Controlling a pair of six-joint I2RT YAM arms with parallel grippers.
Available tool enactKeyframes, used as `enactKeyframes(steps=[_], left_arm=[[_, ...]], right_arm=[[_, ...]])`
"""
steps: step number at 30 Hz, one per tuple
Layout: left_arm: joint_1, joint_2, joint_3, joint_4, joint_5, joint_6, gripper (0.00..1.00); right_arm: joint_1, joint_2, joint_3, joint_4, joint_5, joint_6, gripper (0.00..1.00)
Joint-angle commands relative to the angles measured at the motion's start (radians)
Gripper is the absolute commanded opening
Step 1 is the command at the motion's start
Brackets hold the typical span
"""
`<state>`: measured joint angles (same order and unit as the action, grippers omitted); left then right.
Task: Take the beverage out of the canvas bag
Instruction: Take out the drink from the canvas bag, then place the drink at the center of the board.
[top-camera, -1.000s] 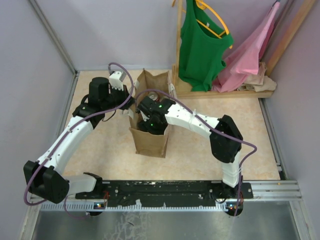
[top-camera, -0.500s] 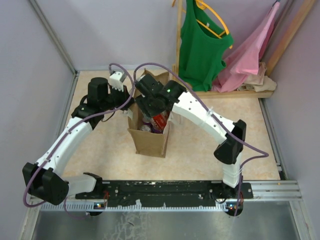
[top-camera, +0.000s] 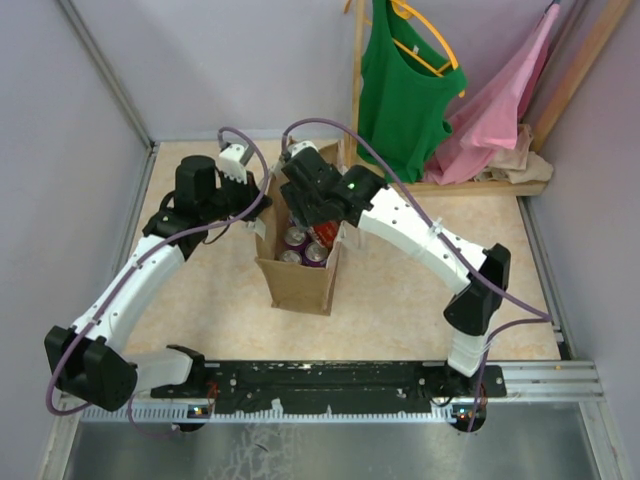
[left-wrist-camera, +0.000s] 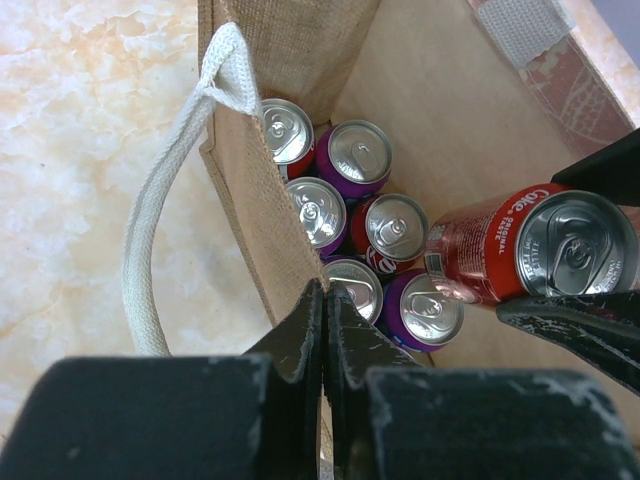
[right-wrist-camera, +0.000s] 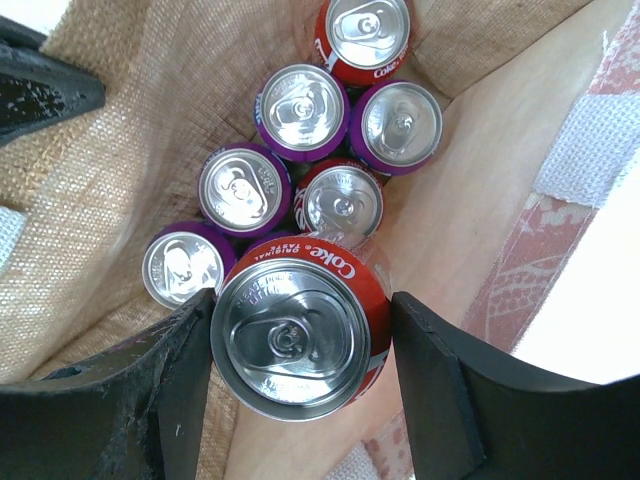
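Observation:
The canvas bag (top-camera: 298, 285) stands upright and open at mid-table. Several purple and red cans (right-wrist-camera: 300, 105) stand upright inside it. My right gripper (right-wrist-camera: 300, 315) is shut on a red Coke can (right-wrist-camera: 295, 335) and holds it tilted in the bag's mouth, above the other cans; the can also shows in the left wrist view (left-wrist-camera: 530, 250) and the top view (top-camera: 322, 236). My left gripper (left-wrist-camera: 324, 290) is shut on the top edge of the bag's left wall (left-wrist-camera: 270, 200), beside a pale strap handle (left-wrist-camera: 165, 220).
A wooden rack (top-camera: 355, 100) at the back right carries a green top (top-camera: 400, 90) and a pink garment (top-camera: 495, 110). Lilac walls close the table on the left, back and right.
My right gripper has risen from deep inside the bag to its mouth, bringing the red Coke can up with it. My left gripper has kept its hold on the bag's edge.

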<state>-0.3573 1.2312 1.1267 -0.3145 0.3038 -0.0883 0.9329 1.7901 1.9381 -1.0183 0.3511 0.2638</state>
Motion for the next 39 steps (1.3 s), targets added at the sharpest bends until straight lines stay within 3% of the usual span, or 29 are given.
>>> enactKeyframes(steps=[1,9,15,26,33,39], left_arm=[[0.009,-0.041,-0.003,0.074,0.015,0.019,0.04],[0.010,-0.052,-0.013,0.080,0.009,0.013,0.04],[0.009,-0.051,-0.010,0.081,0.009,0.012,0.04],[0.008,-0.034,-0.001,0.084,0.009,0.009,0.04],[0.008,-0.016,0.013,0.086,0.017,0.007,0.04],[0.009,-0.010,0.022,0.083,0.013,0.010,0.05]], right_arm=[[-0.002,-0.108,0.022,0.111,0.045,0.024,0.00],[-0.003,-0.164,0.069,0.150,0.078,0.031,0.00],[-0.008,-0.201,0.086,0.234,0.190,-0.001,0.00],[-0.108,-0.262,0.113,0.402,0.297,-0.046,0.00],[-0.237,-0.355,0.015,0.471,0.330,-0.001,0.00],[-0.436,-0.466,-0.256,0.464,0.200,0.152,0.00]])
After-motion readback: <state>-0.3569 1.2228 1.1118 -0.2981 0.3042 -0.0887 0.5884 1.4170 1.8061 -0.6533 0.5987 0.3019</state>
